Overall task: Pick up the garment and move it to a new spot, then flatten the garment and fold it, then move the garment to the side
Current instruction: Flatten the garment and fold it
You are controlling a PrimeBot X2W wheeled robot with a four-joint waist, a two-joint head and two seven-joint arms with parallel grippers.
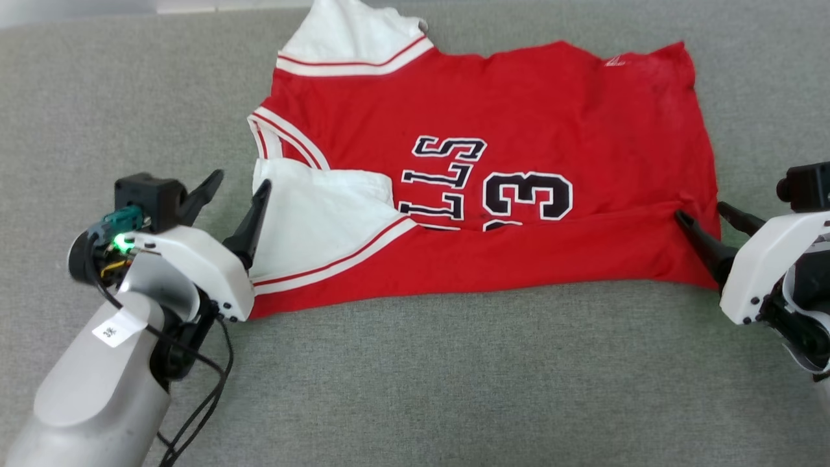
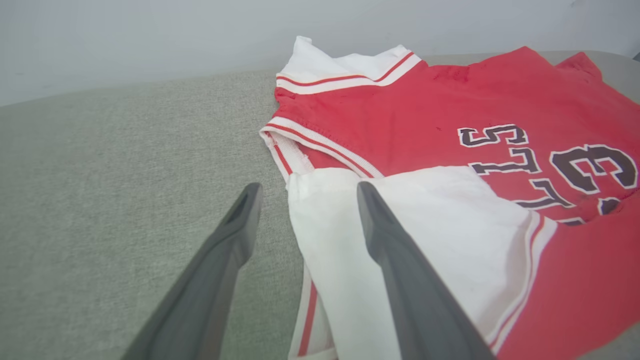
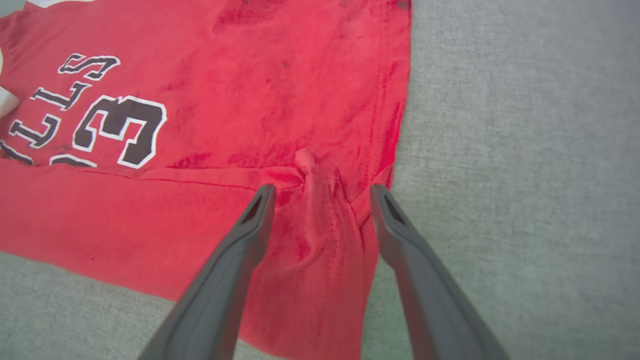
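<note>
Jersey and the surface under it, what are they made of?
Jersey: soft matte knit fabric, probably cotton or a blend; it lies limp and bunches into a small ridge near the hem. Surface: grey-green woven cloth, matte, like upholstery; a coarse weave shows up close.

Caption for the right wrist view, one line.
Open right gripper straddles a bunched ridge of the red garment on grey cloth.

The robot's left gripper (image 1: 241, 180) sits at the near left, its two dark fingers spread wide and angled toward the far right. Its pale forearm (image 1: 97, 389) rises from the near-left corner. At the right edge, the right gripper (image 1: 700, 210) points left, fingers likewise parted, with its white wrist housing (image 1: 762, 266) behind.
</note>
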